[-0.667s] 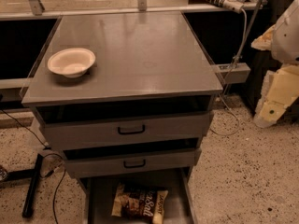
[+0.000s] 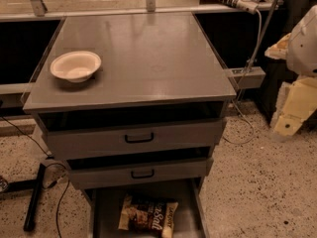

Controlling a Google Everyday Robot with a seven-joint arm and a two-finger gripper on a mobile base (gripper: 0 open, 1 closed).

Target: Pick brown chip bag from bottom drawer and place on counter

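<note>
The brown chip bag [image 2: 147, 216] lies in the open bottom drawer [image 2: 106, 216], ungrasped. Your pincer [image 2: 292, 115] hangs well apart, beside the counter surface [image 2: 148, 58]; it is wide open. Every step remains.

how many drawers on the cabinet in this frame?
3: top drawer and middle drawer, both black-handled, under the counter; bottom drawer pulled out, holding the brown chip bag. The gripper hangs far right.

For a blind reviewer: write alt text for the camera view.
A brown chip bag lies in the open bottom drawer; a white bowl sits on the counter. The gripper hangs at far right, away from the bag.
</note>
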